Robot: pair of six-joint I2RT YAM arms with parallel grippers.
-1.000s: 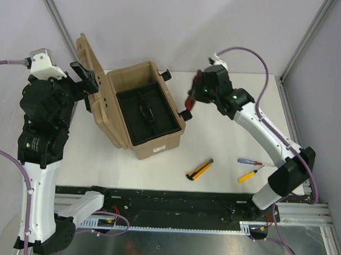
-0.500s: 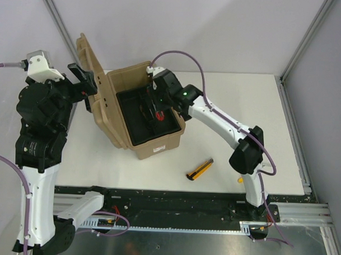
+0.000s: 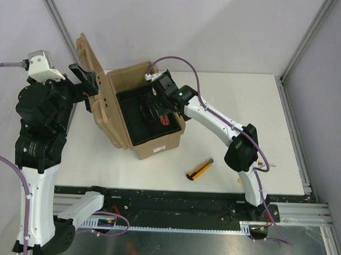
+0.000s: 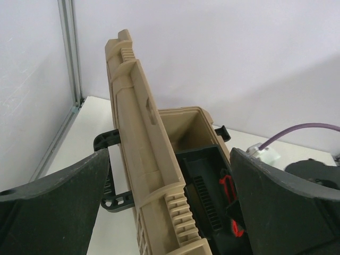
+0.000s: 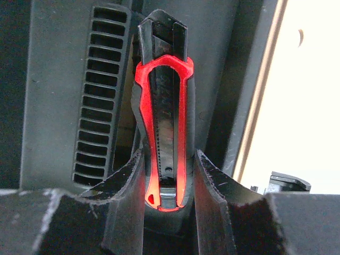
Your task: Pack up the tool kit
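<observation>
- Top view: the large tan, ribbed hard-plastic tool kit [image 3: 158, 145] stands left of centre on the white table [image 3: 244, 102], its lid [image 3: 90, 56] raised upright and the black lining [image 3: 131, 126] exposed
- Top view: the right gripper [image 3: 160, 113] reaches down into the open box, clamped on a slim red-and-black tool [image 3: 163, 119] just above the lining
- Top view: the left gripper [image 3: 88, 86] sits at the raised lid with its jaws spread wide, one on each side of the lid's edge
- Top view: a yellow-and-black utility knife [image 3: 200, 169] lies on the table in front of the box, apart from it
- Left wrist view: the tan lid [image 4: 143, 154] rises between the left gripper's [image 4: 170, 159] two dark fingers [image 4: 58, 202], which stand far apart; whether either finger touches it cannot be told
- Left wrist view: past the lid, the box's black interior [image 4: 204, 180] shows a glimpse of the red tool [image 4: 228, 191], and a purple cable [image 4: 297, 132] arcs in from the right
- Right wrist view: the right gripper [image 5: 169, 175] is narrowed onto the red-framed tool [image 5: 164, 122], its fingers [image 5: 127, 186] pressing both sides of the lower end
- Right wrist view: the tool points straight away from the camera over the slotted black lining [image 5: 101, 95], with the box's tan rim [image 5: 261, 111] and the bright table [image 5: 311, 95] at right
</observation>
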